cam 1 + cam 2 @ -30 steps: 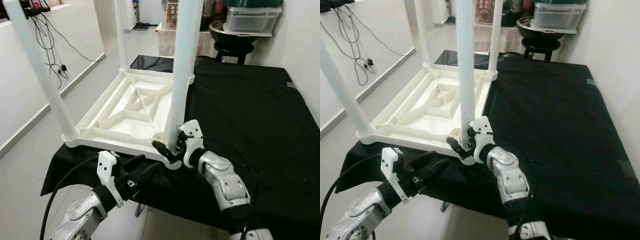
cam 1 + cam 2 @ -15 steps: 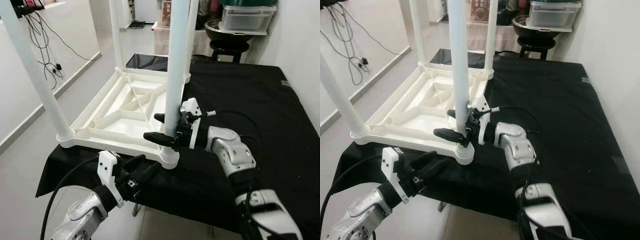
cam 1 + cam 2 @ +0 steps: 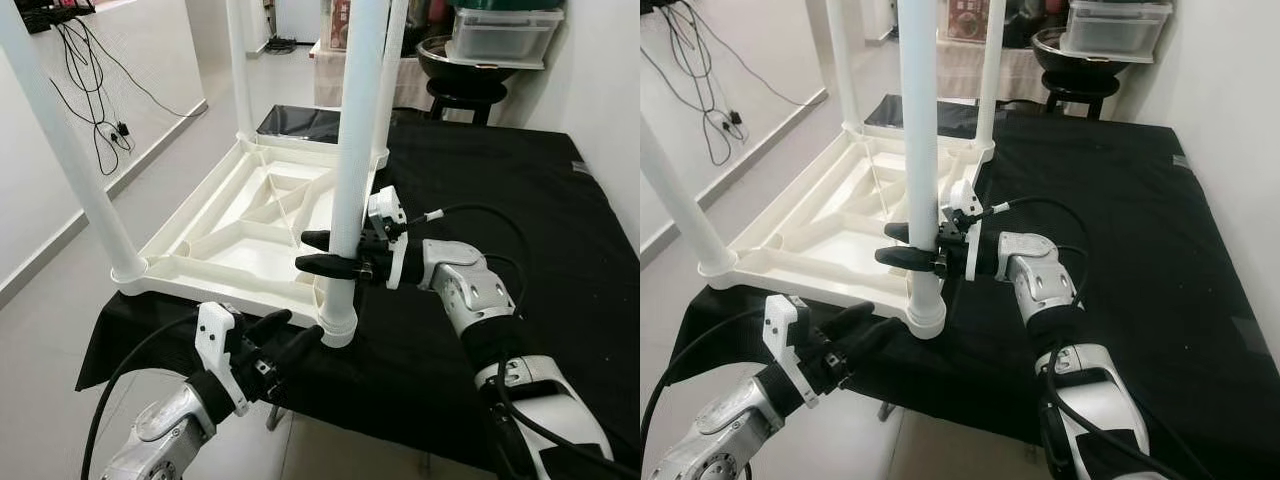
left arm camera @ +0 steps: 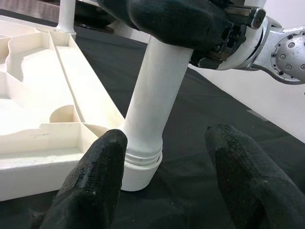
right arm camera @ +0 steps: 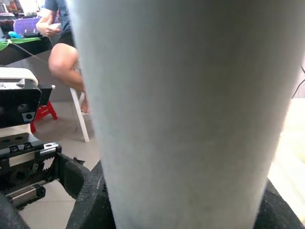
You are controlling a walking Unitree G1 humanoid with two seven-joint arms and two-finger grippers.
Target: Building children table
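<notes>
Between the right claw [image 3: 318,252] fingers: table leg [image 3: 352,150].

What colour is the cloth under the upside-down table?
Black cloth, plain; clearest in the left eye view.

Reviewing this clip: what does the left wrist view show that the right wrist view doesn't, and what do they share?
Left wrist view alone: the leg's socket at the corner of the upturned tabletop, black cloth, the left gripper open near the base, and the right gripper clamped higher up. Right wrist view alone: a seated person in the background. Both: the white leg.
</notes>
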